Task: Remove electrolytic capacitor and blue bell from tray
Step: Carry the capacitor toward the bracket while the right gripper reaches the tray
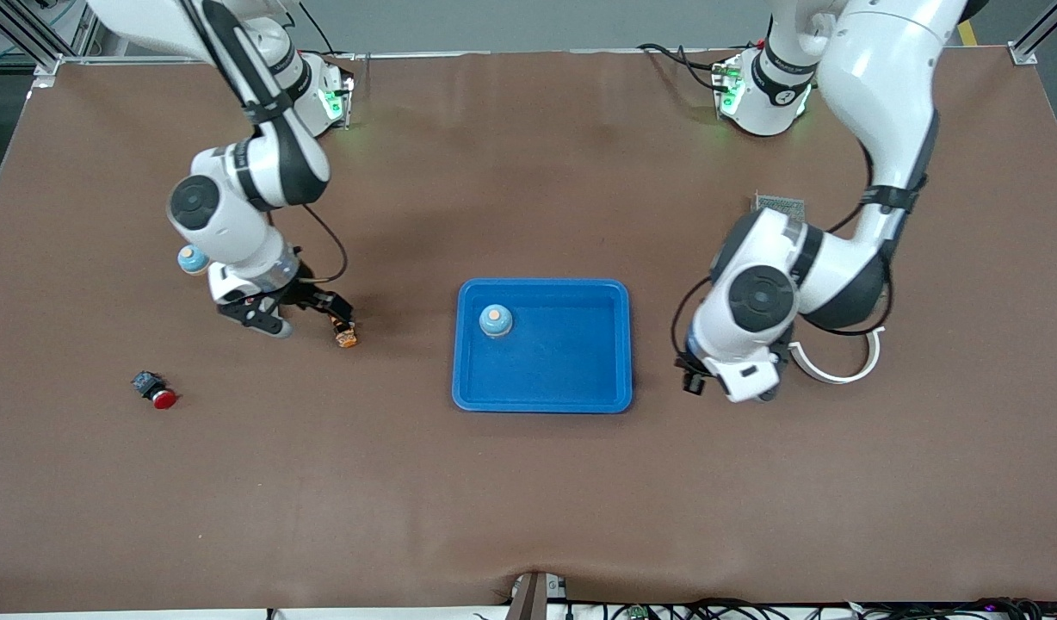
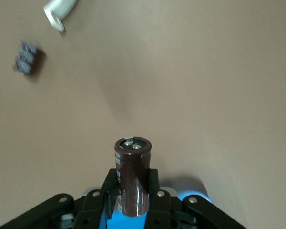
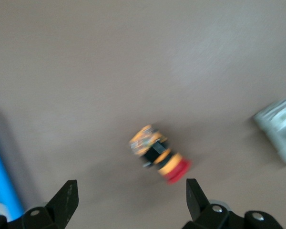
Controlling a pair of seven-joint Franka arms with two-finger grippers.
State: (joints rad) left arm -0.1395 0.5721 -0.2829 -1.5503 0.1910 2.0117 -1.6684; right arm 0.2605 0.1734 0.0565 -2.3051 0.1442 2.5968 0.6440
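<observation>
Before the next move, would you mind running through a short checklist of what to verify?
1. Left hand shut on the electrolytic capacitor: ok.
2. Capacitor out of the tray: ok; the left hand is over bare table toward the left arm's end.
3. Blue bell removed from tray: not ok, it sits inside.
4. Right hand open and empty: ok.
5. Right hand near the bell: not ok; it is over an orange part toward the right arm's end.
</observation>
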